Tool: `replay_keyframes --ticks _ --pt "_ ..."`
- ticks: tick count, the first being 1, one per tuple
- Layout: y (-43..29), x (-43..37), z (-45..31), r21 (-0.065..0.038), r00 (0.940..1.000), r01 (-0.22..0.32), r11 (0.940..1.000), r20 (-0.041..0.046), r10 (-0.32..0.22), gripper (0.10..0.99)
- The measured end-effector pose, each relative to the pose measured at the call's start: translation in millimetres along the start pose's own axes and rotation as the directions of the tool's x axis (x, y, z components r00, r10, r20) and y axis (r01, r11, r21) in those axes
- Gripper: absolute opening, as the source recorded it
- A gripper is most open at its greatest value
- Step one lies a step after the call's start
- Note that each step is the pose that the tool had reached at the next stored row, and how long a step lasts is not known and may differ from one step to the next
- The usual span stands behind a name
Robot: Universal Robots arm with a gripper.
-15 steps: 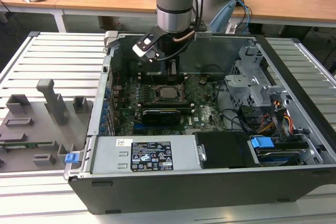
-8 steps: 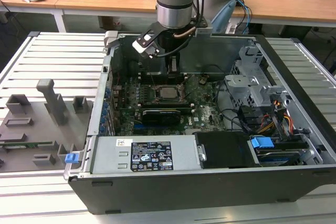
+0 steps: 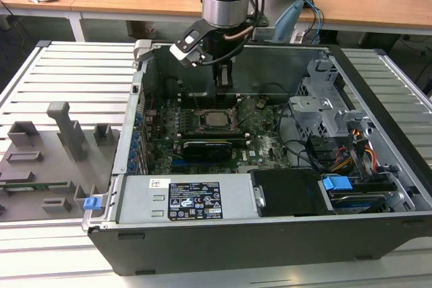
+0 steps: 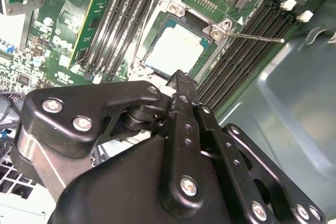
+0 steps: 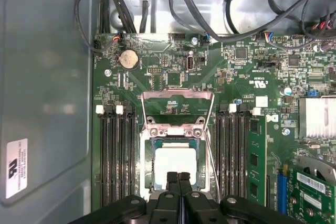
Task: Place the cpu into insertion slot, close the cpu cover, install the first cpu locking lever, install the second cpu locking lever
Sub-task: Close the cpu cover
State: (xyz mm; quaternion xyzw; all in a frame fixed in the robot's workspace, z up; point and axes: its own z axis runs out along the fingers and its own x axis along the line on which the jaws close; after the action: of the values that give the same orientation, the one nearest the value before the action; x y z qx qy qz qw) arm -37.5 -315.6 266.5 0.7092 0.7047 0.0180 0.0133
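Up close, the gripper hung with its fingers pressed together, holding nothing, just over the near edge of the cpu. The cpu lay seated in the insertion slot. Beyond, the cpu cover appeared tilted open above the green motherboard.

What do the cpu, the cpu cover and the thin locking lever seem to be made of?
The cpu: probably a metal top, with a pale, matte silver face that reflects light softly. The cpu cover: likely stamped sheet steel, grey, with bright bare edges. The locking lever: a thin, bright wire rod, apparently steel, with a glossy highlight along it.
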Motion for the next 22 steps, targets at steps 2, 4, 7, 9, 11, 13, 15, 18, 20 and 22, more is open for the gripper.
replay_keyframes --ticks 2,4,7,9,11,13,15,18,20,22 --pt "0.1 0.0 -0.6 0.0 1.0 0.0 1.0 -0.0002 0.0 0.106" --pt "0.1 -0.8 -0.7 0.0 1.0 0.0 1.0 -0.0001 0.0 0.106" --pt "0.1 -4.2 -0.7 0.0 1.0 0.0 1.0 -0.0006 0.0 0.106" --pt "0.3 -4.8 -0.6 0.0 1.0 0.0 1.0 -0.0014 0.0 0.106" --pt "3.3 -4.8 -0.6 0.0 1.0 0.0 1.0 -0.0012 0.0 0.106" --pt "7.8 -4.8 -0.4 0.0 1.0 0.0 1.0 -0.0013 0.0 0.106" --pt "9.4 -4.8 -0.3 0.001 1.0 0.0 1.0 -0.0013 0.0 0.106" --pt "9.6 -4.8 -2.9 0.001 1.0 0.0 1.0 -0.0013 0.0 0.106" --pt "9.8 -4.7 -6.8 0.001 1.0 0.0 1.0 -0.0013 0.0 0.106" --pt "10.1 -4.7 -10.2 0.001 1.0 0.0 1.0 -0.0013 0.0 0.106"
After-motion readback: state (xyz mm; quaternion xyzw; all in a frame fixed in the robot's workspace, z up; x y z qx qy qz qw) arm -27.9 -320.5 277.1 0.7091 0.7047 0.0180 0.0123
